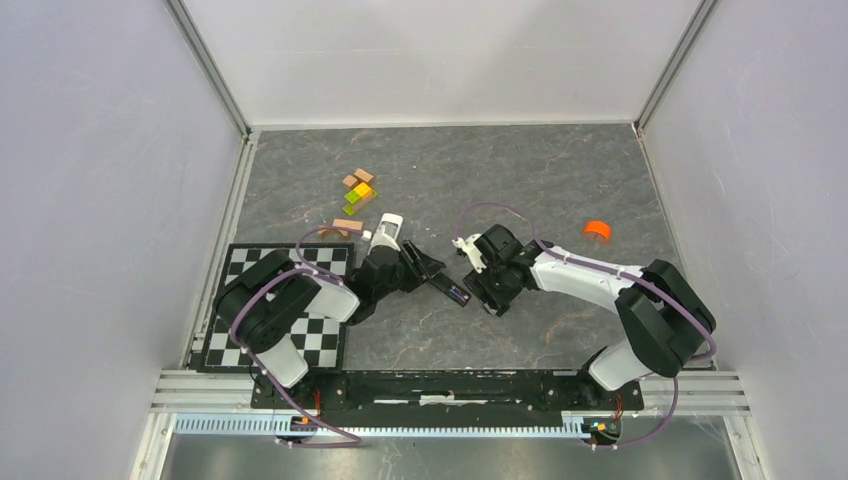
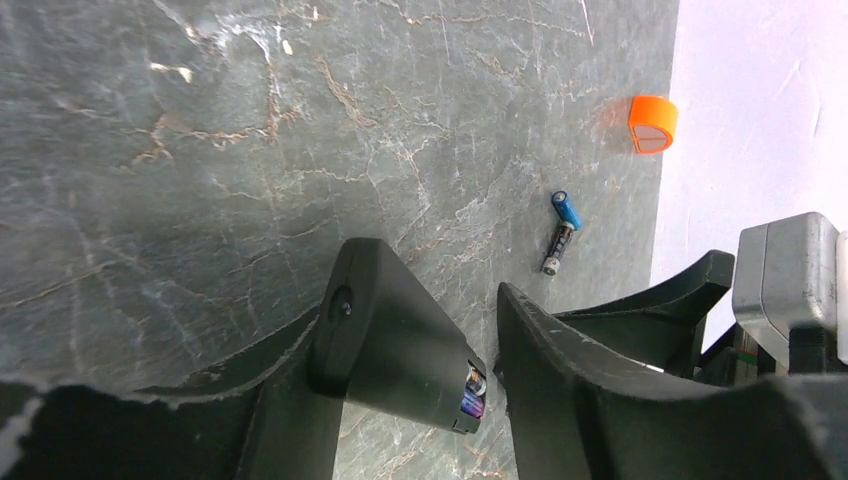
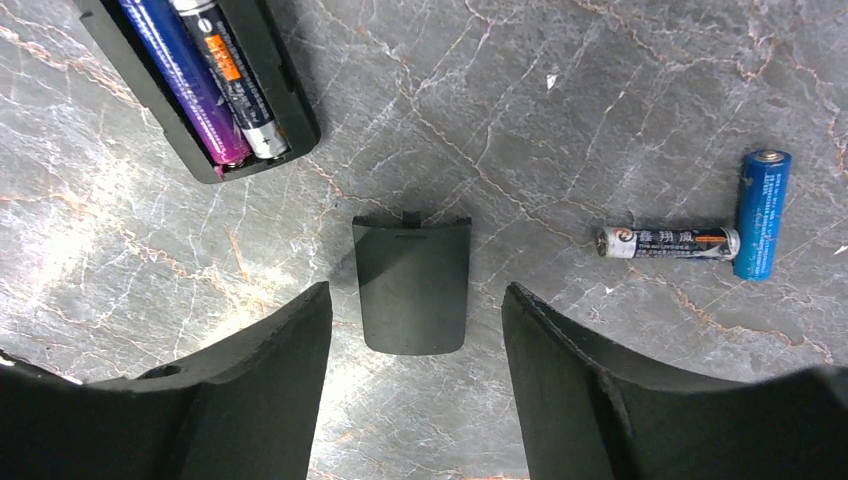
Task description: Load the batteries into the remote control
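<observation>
Left jaws (image 2: pixel 412 308) stand apart with the end of the remote control (image 2: pixel 400 350) between them. The remote control is a slim black bar here. It lies against one finger with a gap to the other, so it is not clamped. Right jaws (image 3: pixel 415 300) are also apart, hovering astride the loose battery cover (image 3: pixel 412 285), which lies flat on the desk (image 1: pixel 560 180), tab end away from the wrist; no contact visible. In the right wrist view the remote's compartment faces up, uncovered, and holds two cells side by side: a purple battery (image 3: pixel 185 80) and a black battery with an orange label (image 3: pixel 235 80). Both appear seated, though their far ends are cut off by the frame. Off to the side, well apart from the remote, a blue battery (image 3: pixel 760 215) and a second black cell (image 3: pixel 668 242) lie touching in an L, near the orange cap (image 2: pixel 652 123). Judgement: loading looks done or nearly so, and the step in hand is closing up. Next move would need the right jaws to come down and pinch the cover by its long edges, carry it to the compartment tab-first, and slide it home while the left jaws steady the remote. Risk: the thin cover lies flat and may skid rather than lift.
</observation>
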### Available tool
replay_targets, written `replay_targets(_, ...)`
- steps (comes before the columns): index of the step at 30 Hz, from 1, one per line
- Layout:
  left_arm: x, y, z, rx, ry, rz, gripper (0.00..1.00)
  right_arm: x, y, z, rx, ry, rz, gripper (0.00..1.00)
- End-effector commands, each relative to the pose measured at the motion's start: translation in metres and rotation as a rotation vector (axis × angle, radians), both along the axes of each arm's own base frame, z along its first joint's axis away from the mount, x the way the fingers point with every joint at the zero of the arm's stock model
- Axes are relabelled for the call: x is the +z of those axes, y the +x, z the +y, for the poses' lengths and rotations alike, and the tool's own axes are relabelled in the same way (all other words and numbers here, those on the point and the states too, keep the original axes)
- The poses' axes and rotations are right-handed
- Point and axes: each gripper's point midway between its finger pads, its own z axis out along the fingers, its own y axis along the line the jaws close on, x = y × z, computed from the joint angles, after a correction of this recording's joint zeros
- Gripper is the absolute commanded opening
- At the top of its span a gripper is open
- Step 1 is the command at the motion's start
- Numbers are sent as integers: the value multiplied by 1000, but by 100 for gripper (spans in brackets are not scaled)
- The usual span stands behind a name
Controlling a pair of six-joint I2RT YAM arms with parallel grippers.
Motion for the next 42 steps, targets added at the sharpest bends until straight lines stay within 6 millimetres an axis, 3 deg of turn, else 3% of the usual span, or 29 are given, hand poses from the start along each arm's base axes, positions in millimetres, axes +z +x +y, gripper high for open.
replay_targets(1,-1,2,17,80,70,21,65,11,6,4,3,46,-38,68)
replay_targets(11,-2,-15,41,91,242,88,80,11,-2,-3,4,34,-14,72)
replay_targets(25,20,-32,72,109,311,13,84,0,-15,-19,-3,-25,25,68)
replay_targets(32,50,-25,57,23,294,-98,84,-7,-18,-23,-8,-56,56,55)
replay_targets(42,73,-26,27,-94,188,-169,84,-13,-23,-22,-2,-55,87,40)
